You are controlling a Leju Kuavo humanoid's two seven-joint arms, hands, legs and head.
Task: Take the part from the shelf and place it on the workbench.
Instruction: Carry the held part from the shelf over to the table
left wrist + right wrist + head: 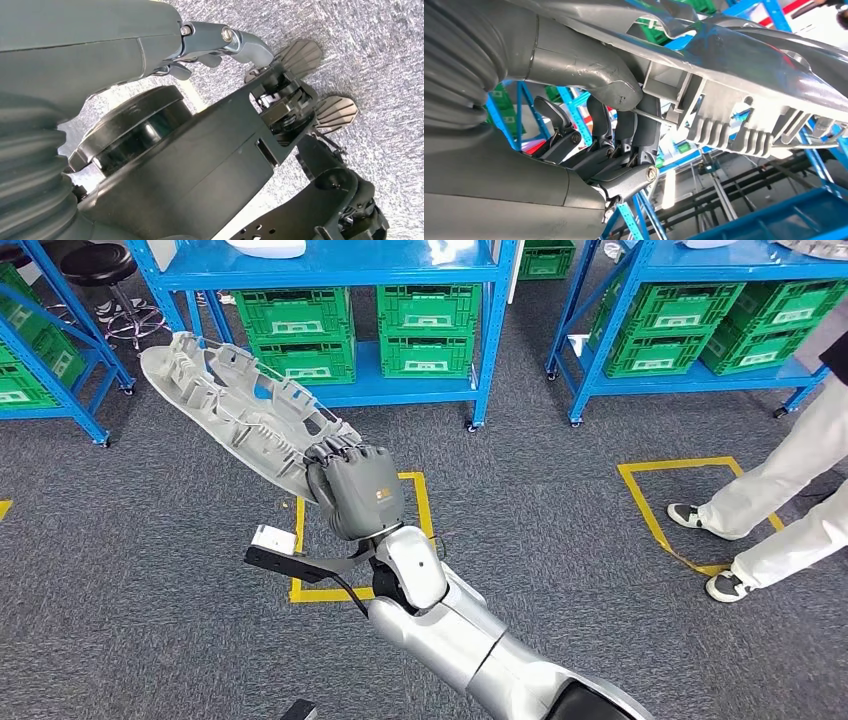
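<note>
The right hand (pixel 352 485) has its fingers wrapped tight round the near end of the part (pixel 235 410), a long pale grey moulded panel with ribs and cut-outs; the panel sticks out from the fist toward the far left, carried in the air above the grey carpet (pixel 150 620) and touching neither shelf nor bench. In the right wrist view the thumb (pixel 589 67) lies against one face of the part (pixel 744 75) while the dark fingers (pixel 644 125) hook round an inner rib on the other face; that pinch across the edge is likely why so long a piece stays steady though gripped at one end only.

The left hand (pixel 225 42) hangs low over the carpet with nothing in it; its fingers look slightly curled and apart, though the angle is poor and I would not press that.

The blue shelving (pixel 330 275) with green crates (pixel 295 330) stands on the far side, well apart from the part, so the taking seems done and the carrying is the step in hand; a yellow floor marking (pixel 355 540) lies just under the wrist, and a person's legs in white trousers (pixel 790 490) stand at the right by a second marking. The workbench is not seen, so the placing is not yet done.
</note>
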